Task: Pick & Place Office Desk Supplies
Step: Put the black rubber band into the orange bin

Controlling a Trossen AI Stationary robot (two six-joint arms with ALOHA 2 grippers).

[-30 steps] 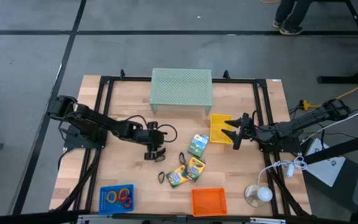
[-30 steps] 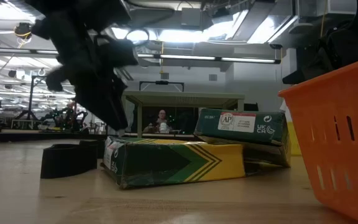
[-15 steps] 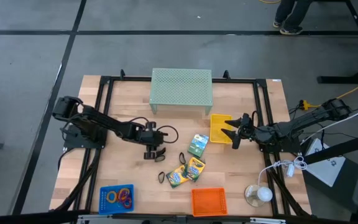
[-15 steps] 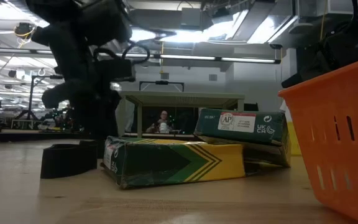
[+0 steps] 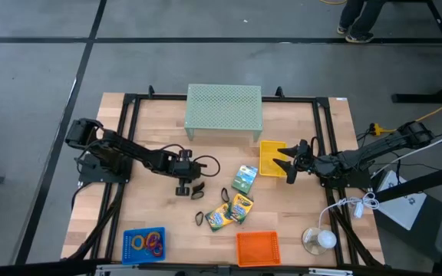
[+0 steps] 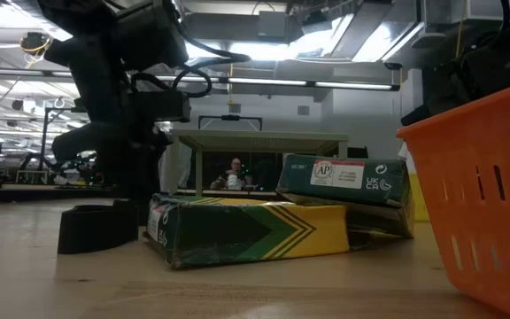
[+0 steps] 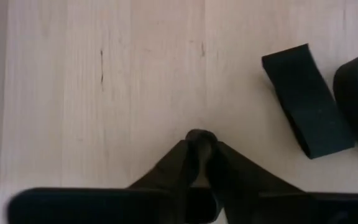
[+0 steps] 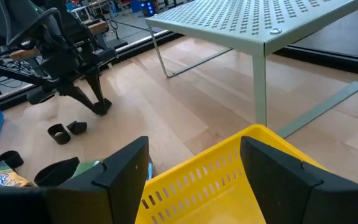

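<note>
Black clips (image 5: 197, 190) lie flat on pale wood beside the left gripper (image 5: 181, 189), its fingers pinched together, empty; right gripper (image 5: 285, 162) spread over the yellow basket (image 5: 271, 158)

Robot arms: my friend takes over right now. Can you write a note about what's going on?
Left gripper: shut, empty, tips down at the wood beside two black clips.
Right gripper: open, empty, at the yellow basket.
Done: the rings lie in the blue bin.
Left: three crayon boxes and the black clips lie loose on the table. The orange basket looks empty.
</note>
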